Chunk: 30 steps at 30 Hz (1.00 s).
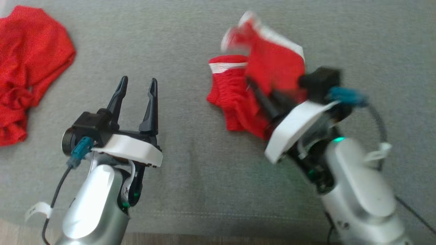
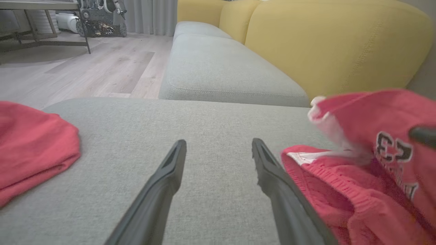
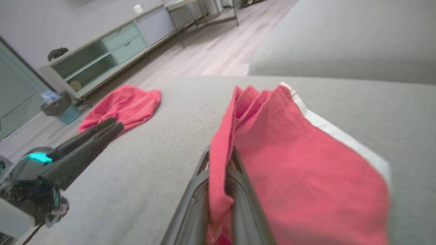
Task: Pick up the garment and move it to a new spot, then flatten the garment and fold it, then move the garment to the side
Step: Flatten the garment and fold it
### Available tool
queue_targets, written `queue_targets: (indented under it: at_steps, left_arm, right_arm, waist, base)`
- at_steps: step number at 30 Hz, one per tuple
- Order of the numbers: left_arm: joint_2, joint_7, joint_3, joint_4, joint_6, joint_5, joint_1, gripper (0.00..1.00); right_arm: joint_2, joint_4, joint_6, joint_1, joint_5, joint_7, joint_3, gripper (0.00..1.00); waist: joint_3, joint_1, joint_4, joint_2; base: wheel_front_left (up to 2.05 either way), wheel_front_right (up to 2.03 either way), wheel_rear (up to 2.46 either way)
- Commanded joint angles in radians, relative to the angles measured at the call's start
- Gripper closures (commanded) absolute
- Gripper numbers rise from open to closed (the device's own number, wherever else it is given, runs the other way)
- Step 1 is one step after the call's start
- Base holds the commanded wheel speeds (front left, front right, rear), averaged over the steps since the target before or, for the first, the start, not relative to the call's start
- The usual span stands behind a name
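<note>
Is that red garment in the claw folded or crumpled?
Crumpled: the garment is bunched in loose folds, one pinched in the right gripper.

Red shorts [image 1: 235,98] with white edge stripe and black lettering, plain red garment [image 1: 30,61], grey woven seat cushion [image 1: 190,44], yellow backrest [image 2: 333,44], pale wood-grain floor [image 2: 102,68]

Motion-blurred garment [image 1: 272,61], right hand [image 1: 259,93] half under its folds, red heap [image 1: 27,68] edge-cropped.
</note>
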Motion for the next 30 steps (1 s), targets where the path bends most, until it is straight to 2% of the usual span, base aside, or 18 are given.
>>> queue_targets:
  at_steps: [1,8,9,10,11,16,20,24,30]
  left_arm:
    - [0.014,-0.008,0.037,-0.021,0.000,-0.006,-0.014,0.00]
    - [0.006,-0.012,0.046,-0.006,-0.007,-0.006,-0.020,0.00]
    - [0.005,-0.012,0.048,-0.006,-0.007,-0.006,-0.020,0.00]
    - [0.006,-0.012,0.051,-0.006,-0.006,-0.005,-0.019,0.00]
    - [0.006,-0.013,0.053,-0.006,-0.006,-0.004,-0.018,0.00]
    - [0.010,-0.013,0.061,-0.007,-0.006,0.001,-0.015,0.00]
    - [0.018,-0.013,0.069,-0.008,-0.005,0.007,-0.011,0.00]
    - [0.027,-0.014,0.076,-0.012,-0.004,0.013,-0.003,0.00]
    - [0.050,-0.014,0.080,-0.028,0.004,0.026,0.011,0.00]
  right_arm:
    - [0.007,0.006,0.007,-0.016,0.025,-0.012,0.052,1.00]
    - [0.007,0.164,0.007,-0.002,0.070,-0.066,0.152,1.00]
    - [0.007,0.172,0.007,-0.004,0.069,-0.077,0.162,0.68]
    - [0.007,0.176,0.007,-0.006,0.067,-0.086,0.173,0.17]
    - [0.007,0.177,0.007,-0.010,0.061,-0.096,0.184,0.00]
    - [0.007,0.149,0.007,-0.020,0.030,-0.160,0.203,0.00]
    - [0.007,0.082,0.007,-0.009,0.013,-0.237,0.180,0.00]
    - [0.007,0.016,0.007,0.029,-0.021,-0.297,0.083,0.00]
    - [0.007,-0.064,0.007,0.112,-0.080,-0.348,-0.135,0.00]
  waist:
    - [0.001,0.0000,0.022,0.0000]
    - [0.014,0.0000,0.045,0.0000]
    - [0.016,0.0000,0.042,0.0000]
    - [0.017,0.0000,0.039,0.0000]
    - [0.018,0.0000,0.035,0.0000]
    - [0.017,0.0000,0.015,0.0000]
    - [0.010,0.0000,-0.008,0.0000]
    - [-0.001,0.0000,-0.028,0.0000]
    - [-0.018,0.0000,-0.050,0.0000]
  base:
    - [0.00,0.00,0.00]
    - [0.00,0.00,0.00]
    - [0.00,0.00,0.00]
    - [0.00,0.00,0.00]
    - [0.00,0.00,0.00]
    - [0.00,0.00,0.00]
    - [0.00,0.00,0.00]
    - [0.00,0.00,0.00]
    - [0.00,0.00,0.00]
